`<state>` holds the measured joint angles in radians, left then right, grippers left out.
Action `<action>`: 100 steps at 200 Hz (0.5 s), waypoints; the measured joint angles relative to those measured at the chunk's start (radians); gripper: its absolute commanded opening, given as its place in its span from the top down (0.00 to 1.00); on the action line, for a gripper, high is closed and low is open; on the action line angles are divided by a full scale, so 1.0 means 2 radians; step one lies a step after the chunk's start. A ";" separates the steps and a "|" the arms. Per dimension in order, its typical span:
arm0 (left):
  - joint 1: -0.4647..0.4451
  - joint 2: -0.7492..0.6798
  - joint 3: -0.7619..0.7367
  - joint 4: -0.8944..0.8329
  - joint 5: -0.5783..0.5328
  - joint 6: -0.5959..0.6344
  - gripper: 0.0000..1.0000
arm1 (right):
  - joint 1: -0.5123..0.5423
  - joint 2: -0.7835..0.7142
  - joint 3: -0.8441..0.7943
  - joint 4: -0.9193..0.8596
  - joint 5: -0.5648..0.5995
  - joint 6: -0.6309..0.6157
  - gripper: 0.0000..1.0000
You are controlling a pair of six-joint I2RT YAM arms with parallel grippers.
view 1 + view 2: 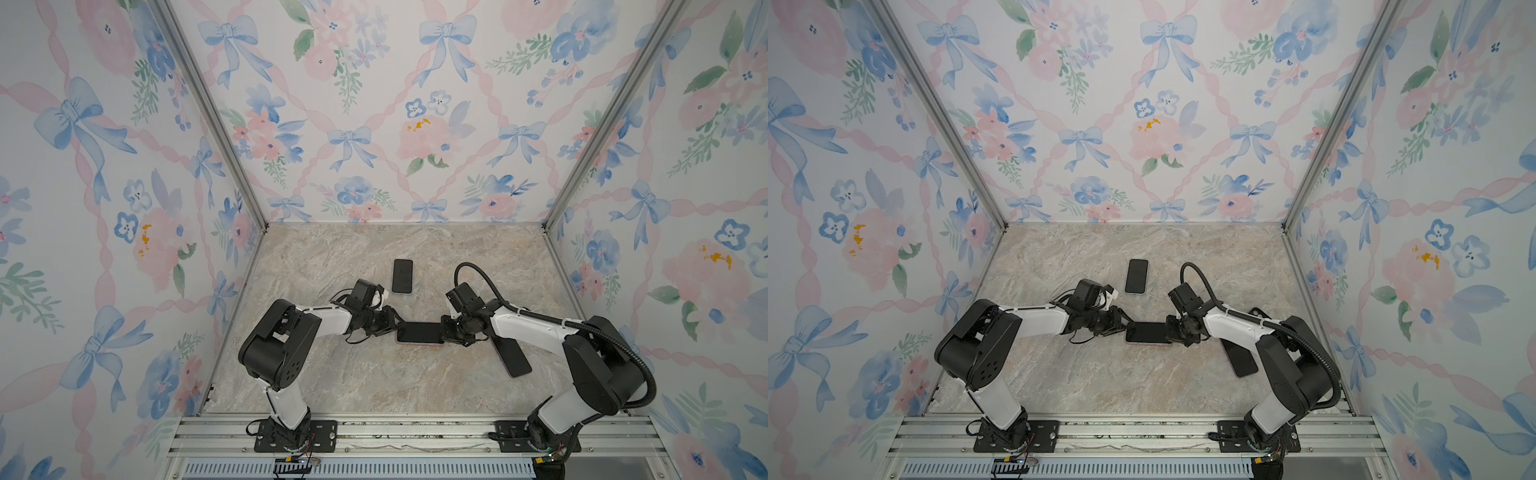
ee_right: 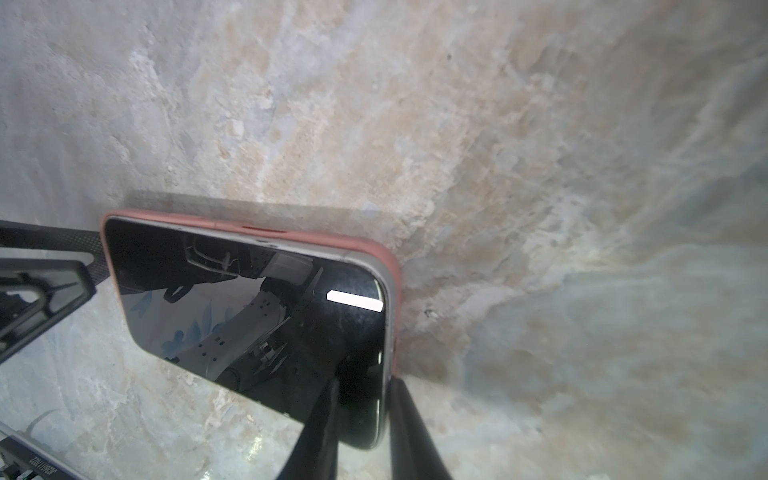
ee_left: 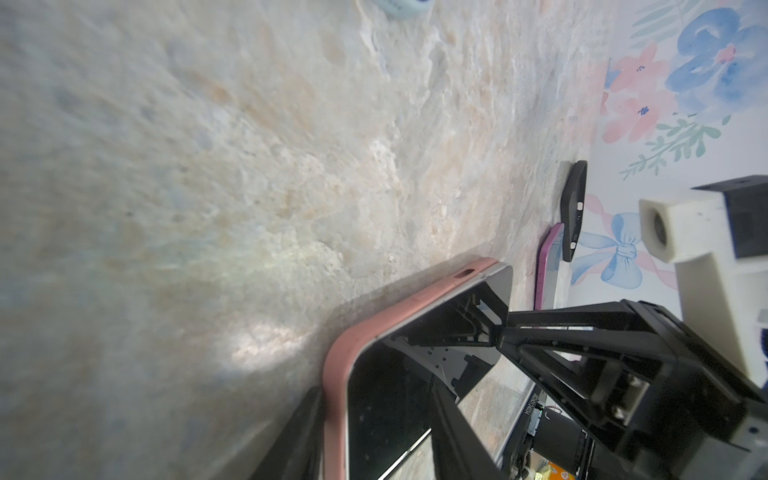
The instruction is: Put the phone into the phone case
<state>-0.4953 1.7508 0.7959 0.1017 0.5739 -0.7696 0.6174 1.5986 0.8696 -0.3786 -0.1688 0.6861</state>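
Centrally on marble-look tabletop (image 1: 332,374), floral walls (image 1: 374,124) around: left jaws, right jaws straddle phone (image 1: 419,332) ends; grip unclear.

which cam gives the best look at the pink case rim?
Right wrist view: the pink case rim runs sharp along a long side and round a corner of the phone. Left wrist view shows a corner too, cropped. In both top views it is only a thin sliver under the phone.
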 measured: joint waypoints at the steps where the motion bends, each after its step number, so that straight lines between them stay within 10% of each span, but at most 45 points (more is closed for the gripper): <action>1: 0.000 0.000 0.000 0.000 0.000 0.000 0.59 | 0.000 0.000 0.000 0.000 0.000 0.000 0.78; 100: 0.001 -0.015 -0.030 0.023 -0.021 -0.005 0.71 | 0.010 0.009 0.006 0.007 0.006 0.030 0.79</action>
<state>-0.4934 1.7203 0.7364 0.1482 0.5312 -0.7795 0.6380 1.6173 0.8825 -0.3637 -0.1558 0.7452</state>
